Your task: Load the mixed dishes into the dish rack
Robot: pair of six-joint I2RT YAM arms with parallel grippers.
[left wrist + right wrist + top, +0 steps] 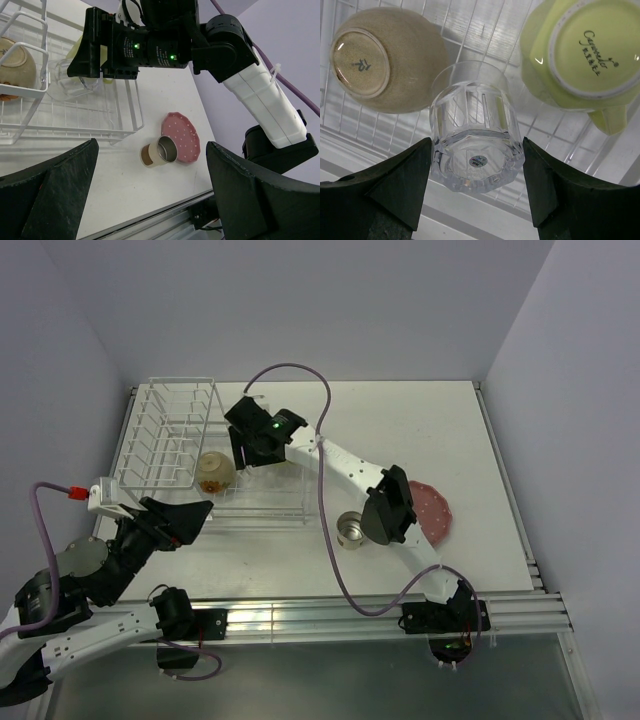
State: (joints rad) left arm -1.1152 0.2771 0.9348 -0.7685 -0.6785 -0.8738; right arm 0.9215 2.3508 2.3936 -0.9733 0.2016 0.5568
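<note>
The white wire dish rack (165, 430) stands at the back left. The cream bowl (215, 472) lies upside down in its lower basket, seen also in the right wrist view (380, 55). Beside it sits the pale yellow-green mug (580, 50), bottom up. My right gripper (250, 455) is over the basket, its fingers pressed on both sides of the inverted clear glass tumbler (476, 135). The small steel cup (350, 530) and the pink dotted plate (432, 512) rest on the table. My left gripper (190, 522) is open and empty near the rack's front.
The right arm's elbow (388, 510) hangs over the table between the steel cup and the plate. The rack's tall slotted section (175, 405) rises at the far left. Walls close the table at the back and on both sides.
</note>
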